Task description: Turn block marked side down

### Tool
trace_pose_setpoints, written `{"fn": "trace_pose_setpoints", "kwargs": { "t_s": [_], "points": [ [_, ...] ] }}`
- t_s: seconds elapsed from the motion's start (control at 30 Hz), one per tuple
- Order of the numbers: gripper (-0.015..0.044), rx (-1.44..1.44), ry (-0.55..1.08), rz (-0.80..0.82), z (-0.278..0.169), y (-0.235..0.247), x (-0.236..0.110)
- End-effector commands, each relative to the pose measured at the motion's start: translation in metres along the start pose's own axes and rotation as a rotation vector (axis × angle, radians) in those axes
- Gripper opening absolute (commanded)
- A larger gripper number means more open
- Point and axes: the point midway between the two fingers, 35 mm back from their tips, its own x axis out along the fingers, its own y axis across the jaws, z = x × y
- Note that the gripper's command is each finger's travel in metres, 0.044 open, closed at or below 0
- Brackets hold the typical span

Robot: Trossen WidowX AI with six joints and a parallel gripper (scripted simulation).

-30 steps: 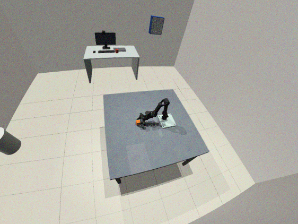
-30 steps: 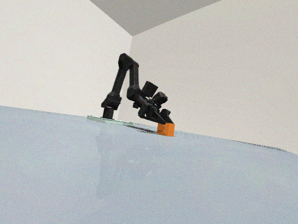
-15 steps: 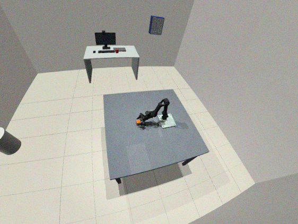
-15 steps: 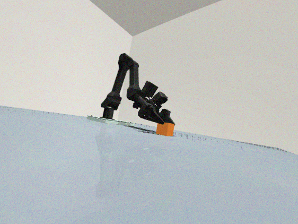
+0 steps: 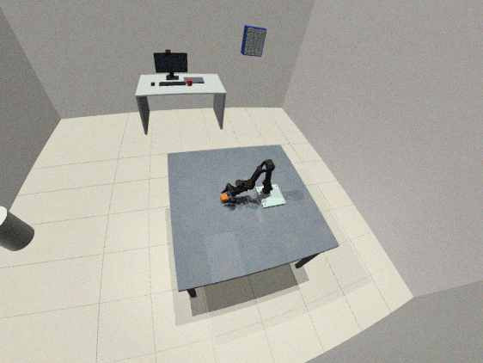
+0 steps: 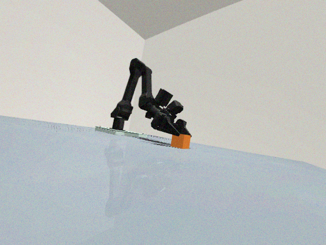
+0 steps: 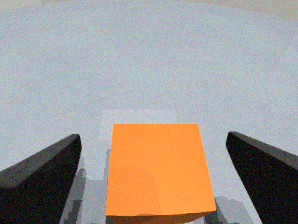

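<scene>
The orange block (image 5: pixel 224 198) (image 6: pixel 181 141) (image 7: pixel 159 170) rests flat on the grey-blue table (image 5: pixel 206 172) (image 6: pixel 87 174) (image 7: pixel 150 65). Its top and the sides in view are plain orange; no mark shows on them, and its underside and the other sides are hidden. My gripper (image 6: pixel 185 135) (image 7: pixel 156 140) is open wide. In the wrist view one finger stands on each side of the block, with a gap between each finger and the block. In the exterior view the fingertips are at about the height of the block's top.
The arm's pale base plate (image 5: pixel 278 199) (image 6: pixel 100 129) lies on the table behind the gripper. A white desk (image 5: pixel 206 88) with a monitor (image 5: pixel 171 62) and a red cup (image 5: pixel 189 83) stands apart at the back of the room. A dark cylinder (image 5: pixel 17 232) is at the far left.
</scene>
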Motion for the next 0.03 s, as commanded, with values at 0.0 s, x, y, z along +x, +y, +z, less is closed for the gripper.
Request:
{"fn": "trace_pose_setpoints", "kwargs": {
  "t_s": [0.0],
  "points": [
    [0.0440,0.003,0.001,-0.004,-0.0006,-0.0004,-0.0001]
  ]
}}
